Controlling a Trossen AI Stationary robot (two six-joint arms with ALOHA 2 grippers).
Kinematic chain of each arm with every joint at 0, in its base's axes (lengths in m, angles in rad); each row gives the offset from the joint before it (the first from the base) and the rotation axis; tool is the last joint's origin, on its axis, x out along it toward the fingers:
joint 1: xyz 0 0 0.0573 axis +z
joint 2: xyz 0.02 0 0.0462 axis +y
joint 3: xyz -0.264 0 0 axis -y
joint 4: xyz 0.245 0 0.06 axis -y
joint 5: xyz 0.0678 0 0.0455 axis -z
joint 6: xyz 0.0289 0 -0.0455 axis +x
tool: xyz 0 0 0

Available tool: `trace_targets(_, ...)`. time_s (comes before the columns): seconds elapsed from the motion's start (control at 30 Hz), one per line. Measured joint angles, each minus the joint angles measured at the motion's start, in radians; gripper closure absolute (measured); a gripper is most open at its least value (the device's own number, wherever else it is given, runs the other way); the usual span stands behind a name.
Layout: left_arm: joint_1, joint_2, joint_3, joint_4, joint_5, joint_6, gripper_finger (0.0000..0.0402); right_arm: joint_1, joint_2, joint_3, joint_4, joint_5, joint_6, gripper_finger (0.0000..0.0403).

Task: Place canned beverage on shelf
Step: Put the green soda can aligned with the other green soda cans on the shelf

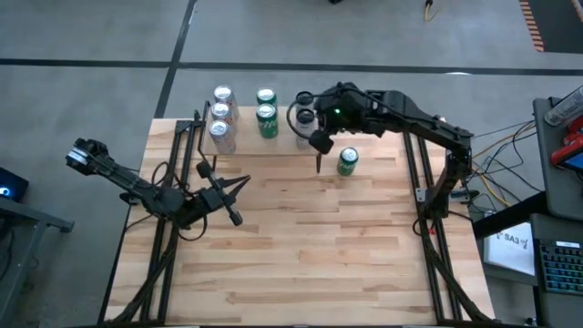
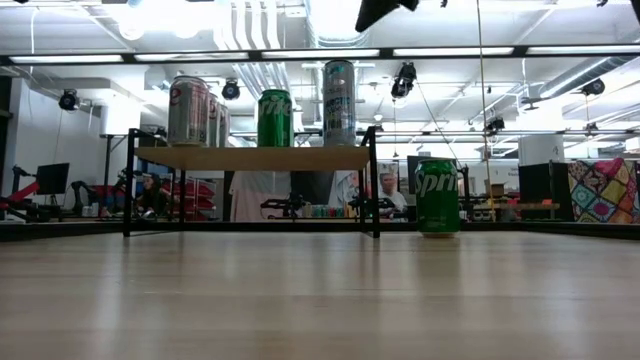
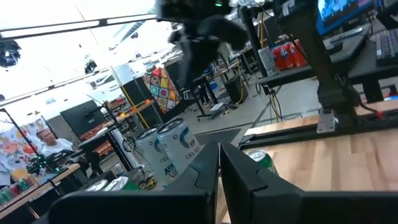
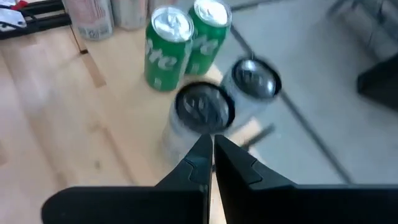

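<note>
My right gripper hovers pressed together, empty, beside the light-wood shelf; I'd spread it, then straddle the green soda can (left gripper parked, closed).

One camera is looking straight down over the whole tabletop; another is sitting level at its surface, facing the shelf. The right wrist camera is peering closely past its fingers toward that shelf; the left one is looking out across the room.
</note>
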Motion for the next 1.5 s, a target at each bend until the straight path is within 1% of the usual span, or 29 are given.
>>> trace_targets(0.13,0.000,-0.063,0.000,-0.054,-0.015,0.020,0.0401,-0.004,-0.020,0.000,-0.184,-0.045,0.184,0.0394)
trace_targets(0.23,-0.001,-0.138,0.000,-0.135,-0.012,0.022,0.0401,-0.008,-0.017,-0.014,-0.346,-0.050,0.311,0.0394)
trace_targets(0.3,-0.001,-0.187,0.000,-0.209,0.001,0.010,0.0401,-0.006,-0.023,-0.062,-0.339,-0.069,0.361,0.0394)
trace_targets(0.4,-0.001,-0.251,0.000,-0.313,0.038,-0.032,0.0401,-0.004,-0.042,-0.147,-0.316,-0.159,0.387,0.0394)
trace_targets(0.5,-0.001,-0.300,0.000,-0.423,0.054,-0.103,0.0401,-0.005,-0.058,-0.237,-0.351,-0.152,0.436,0.0394)
trace_targets(0.57,-0.001,-0.326,0.000,-0.498,0.065,-0.150,0.0401,-0.012,-0.072,-0.309,-0.341,-0.150,0.468,0.0394)
trace_targets(0.7,0.000,-0.359,-0.007,-0.538,0.066,-0.177,0.0401,-0.029,-0.092,-0.435,-0.331,-0.152,0.522,0.0394)
trace_targets(0.87,0.000,-0.393,0.000,-0.533,0.066,-0.132,0.0401,-0.042,-0.104,-0.549,-0.285,-0.155,0.531,0.0394)
trace_targets(1.0,0.000,-0.427,0.000,-0.543,0.065,-0.115,0.0401,-0.042,-0.129,-0.638,-0.198,-0.158,0.521,0.0394)
trace_targets(1.17,0.000,-0.455,-0.017,-0.575,0.066,-0.143,0.0401,-0.042,-0.208,-0.771,-0.031,-0.119,0.497,0.0394)
trace_targets(1.3,0.000,-0.464,-0.018,-0.585,0.066,-0.142,0.0401,-0.042,-0.318,-0.909,0.222,-0.114,0.465,0.0394)
trace_targets(1.5,0.000,-0.478,-0.018,-0.585,0.066,-0.142,0.0402,-0.028,-0.468,-1.119,0.562,-0.100,0.350,0.0394)
